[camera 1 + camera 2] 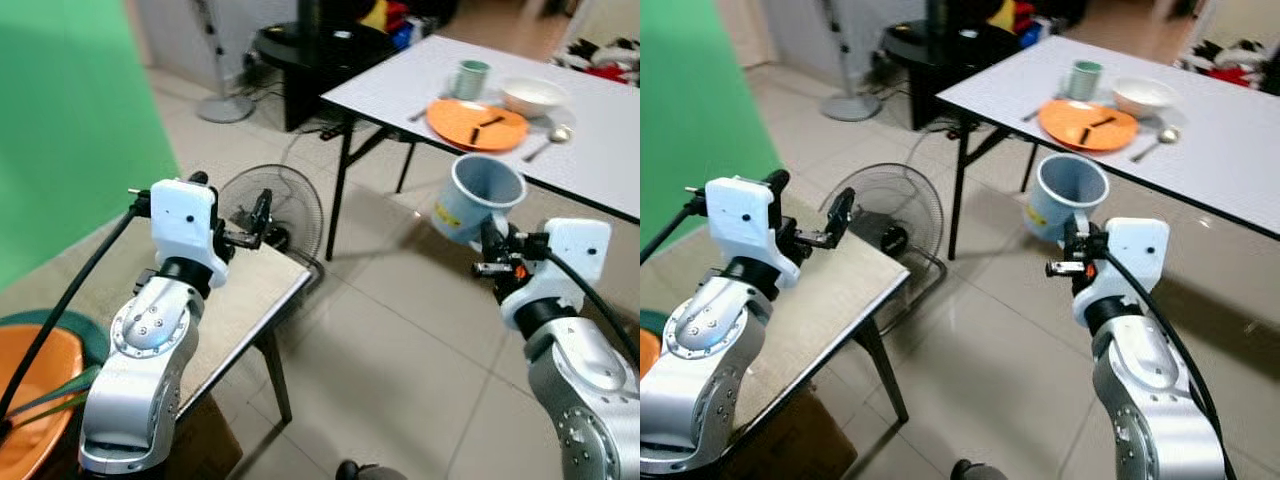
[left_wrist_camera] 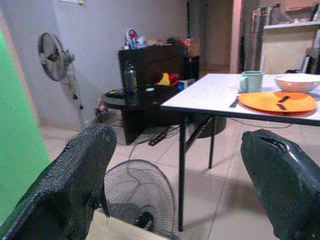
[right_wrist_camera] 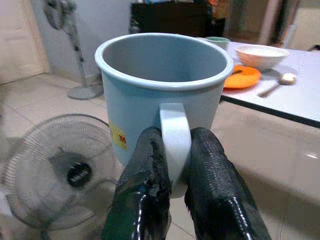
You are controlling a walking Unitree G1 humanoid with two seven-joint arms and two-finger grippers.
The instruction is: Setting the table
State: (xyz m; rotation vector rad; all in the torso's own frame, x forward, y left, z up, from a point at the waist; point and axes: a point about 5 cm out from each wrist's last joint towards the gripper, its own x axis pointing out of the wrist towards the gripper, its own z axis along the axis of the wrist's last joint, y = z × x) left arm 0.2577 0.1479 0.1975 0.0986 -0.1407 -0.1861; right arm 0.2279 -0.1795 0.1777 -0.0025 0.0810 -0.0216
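Note:
My right gripper (image 3: 172, 165) is shut on the handle of a light blue mug (image 1: 478, 196), held upright in the air in front of the white dining table (image 1: 600, 130). On that table lie an orange plate (image 1: 478, 124) with two dark items on it, a green cup (image 1: 470, 78), a white bowl (image 1: 533, 96) and a spoon (image 1: 552, 140). My left gripper (image 1: 262, 222) stands open over the far edge of a small beige side table (image 1: 245, 300), with nothing between its fingers (image 2: 75, 185).
A floor fan (image 1: 275, 208) lies on the tiles between the side table and the dining table. A standing fan (image 1: 222, 100) and a dark cabinet (image 1: 320, 60) stand at the back. A green screen (image 1: 70, 130) is on my left. An orange bowl (image 1: 35, 400) sits at the lower left.

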